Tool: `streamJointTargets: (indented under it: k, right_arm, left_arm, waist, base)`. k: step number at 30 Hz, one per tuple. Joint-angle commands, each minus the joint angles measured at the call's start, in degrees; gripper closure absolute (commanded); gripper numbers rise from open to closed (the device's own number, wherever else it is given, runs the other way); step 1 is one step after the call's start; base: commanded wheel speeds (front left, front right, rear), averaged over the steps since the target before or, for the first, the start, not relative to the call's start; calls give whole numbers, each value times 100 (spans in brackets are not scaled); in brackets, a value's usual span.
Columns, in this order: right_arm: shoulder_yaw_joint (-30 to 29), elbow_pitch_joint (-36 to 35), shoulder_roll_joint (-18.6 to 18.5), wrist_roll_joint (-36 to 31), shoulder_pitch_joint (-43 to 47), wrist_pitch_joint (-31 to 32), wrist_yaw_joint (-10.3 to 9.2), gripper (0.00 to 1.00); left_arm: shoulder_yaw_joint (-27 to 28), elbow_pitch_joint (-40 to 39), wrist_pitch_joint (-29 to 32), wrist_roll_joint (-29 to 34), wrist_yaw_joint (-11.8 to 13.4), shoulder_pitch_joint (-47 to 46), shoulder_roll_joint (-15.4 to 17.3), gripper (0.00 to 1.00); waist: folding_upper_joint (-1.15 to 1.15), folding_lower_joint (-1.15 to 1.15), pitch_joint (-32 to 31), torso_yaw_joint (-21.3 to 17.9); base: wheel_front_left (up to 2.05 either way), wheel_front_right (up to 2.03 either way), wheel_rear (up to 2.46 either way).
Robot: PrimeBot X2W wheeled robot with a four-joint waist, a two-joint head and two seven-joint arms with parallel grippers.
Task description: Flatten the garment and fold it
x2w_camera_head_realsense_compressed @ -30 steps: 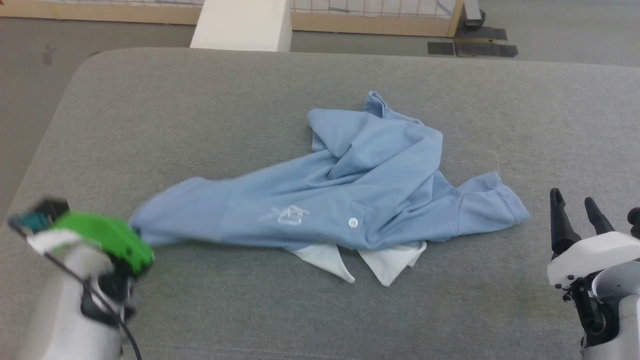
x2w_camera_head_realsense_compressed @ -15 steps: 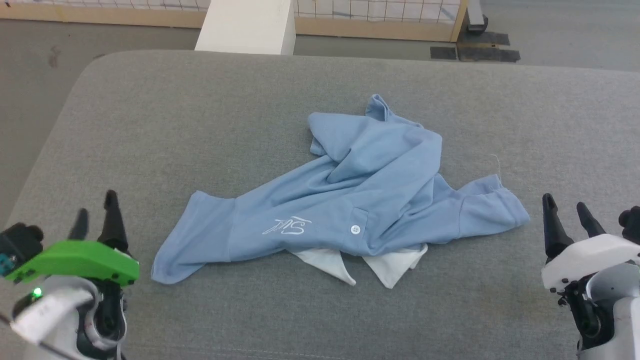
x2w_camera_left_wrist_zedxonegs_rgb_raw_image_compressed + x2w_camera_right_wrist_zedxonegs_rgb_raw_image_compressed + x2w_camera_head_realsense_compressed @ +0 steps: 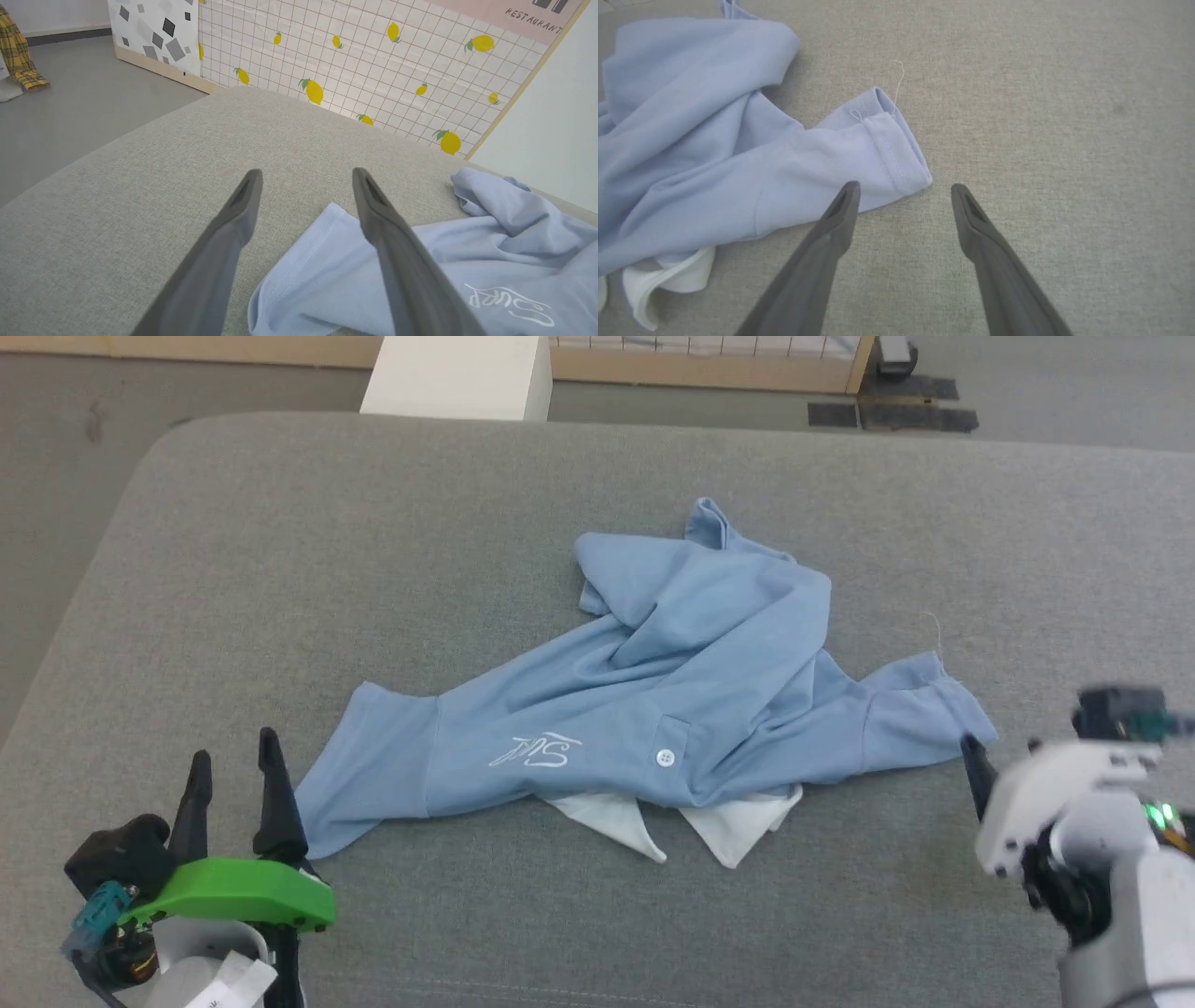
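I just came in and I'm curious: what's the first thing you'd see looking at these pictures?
The crumpled light blue polo shirt in the middle of the grey cushion jumps out first, with its white collar poking out at the near edge. Next comes the bright green cover behind the left gripper, open beside one sleeve, while the right gripper stands open by the other sleeve.

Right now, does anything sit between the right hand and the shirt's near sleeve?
Nothing visible does. The open right hand faces the garment's sleeve cuff with just grey cushion between them.
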Motion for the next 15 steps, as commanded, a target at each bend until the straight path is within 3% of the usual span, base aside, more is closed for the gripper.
streamJointTargets:
  k: [1,10,15]
  right_arm:
    - [73,-5,-3,-140,-262,173,-8,0]
    - [178,583,-159,-902,-1045,1367,-8,0]
    - [152,827,-160,-887,-1038,1565,-8,0]
  left_arm:
    - [23,13,-44,52,-62,-6,-33,0]
    - [113,117,-50,253,-306,-363,-272,0]
    - [186,239,-50,321,-412,-398,-371,0]
  waist:
    - [0,0,129,48]
    - [0,0,448,312]
    - [0,0,476,372]
  base:
    - [0,0,0]
    - [0,0,0]
    - [0,0,0]
